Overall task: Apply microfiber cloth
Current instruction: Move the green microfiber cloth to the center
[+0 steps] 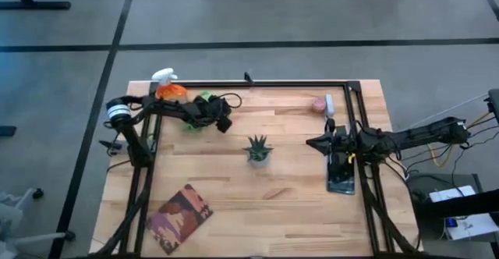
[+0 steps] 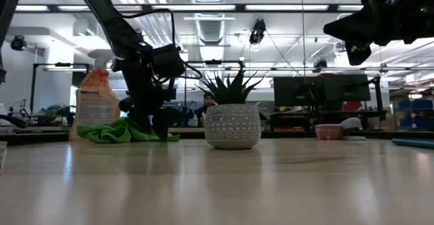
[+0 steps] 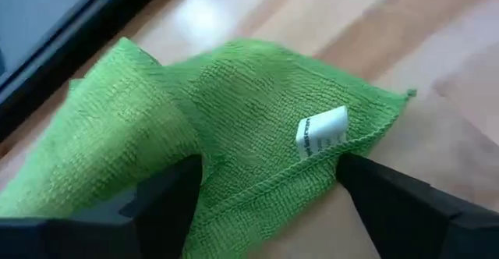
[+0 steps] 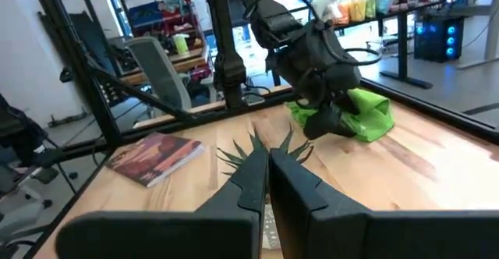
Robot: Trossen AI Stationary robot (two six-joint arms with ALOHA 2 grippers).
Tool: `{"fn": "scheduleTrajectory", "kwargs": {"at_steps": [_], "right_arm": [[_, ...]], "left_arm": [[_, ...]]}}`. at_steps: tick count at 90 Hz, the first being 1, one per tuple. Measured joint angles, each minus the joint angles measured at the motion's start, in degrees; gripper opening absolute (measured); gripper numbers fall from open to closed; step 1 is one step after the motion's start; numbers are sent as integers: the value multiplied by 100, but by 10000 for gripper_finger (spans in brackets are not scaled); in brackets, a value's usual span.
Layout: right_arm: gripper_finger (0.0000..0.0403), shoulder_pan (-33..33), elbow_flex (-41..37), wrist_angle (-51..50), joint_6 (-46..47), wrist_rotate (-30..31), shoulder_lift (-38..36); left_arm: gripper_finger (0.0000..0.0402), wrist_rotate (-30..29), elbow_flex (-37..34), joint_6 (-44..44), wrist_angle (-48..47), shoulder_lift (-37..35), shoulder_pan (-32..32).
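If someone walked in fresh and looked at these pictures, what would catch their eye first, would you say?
Probably the lime-green cloth bunched at the table's far left edge, with the left gripper lowered onto it, its open fingers straddling the fabric beside the white tag. Next, the orange spray bottle just behind it and the small spiky potted plant at the table's centre. The right gripper hangs shut above the table on the right, over a dark tablet.

The lime-green microfiber cloth (image 3: 234,126) lies rumpled on the table's far left part, white tag up.
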Motion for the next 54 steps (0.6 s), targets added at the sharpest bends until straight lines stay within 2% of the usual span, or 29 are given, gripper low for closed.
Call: {"fn": "scheduleTrajectory", "kwargs": {"at_steps": [10, 34, 39, 54], "right_arm": [[0, 0, 0, 0, 2, -1, 0], [0, 0, 0, 1, 4, -1, -2], [0, 0, 0, 1, 4, -1, 0], [0, 0, 0, 4, 7, -3, 0]], "left_arm": [[217, 138, -79, 13, -14, -65, -72], [24, 508, -159, 137, -42, -96, -125], [10, 561, -164, 166, -86, -148, -177], [5, 772, -195, 204, -358, -528, -568]]}}
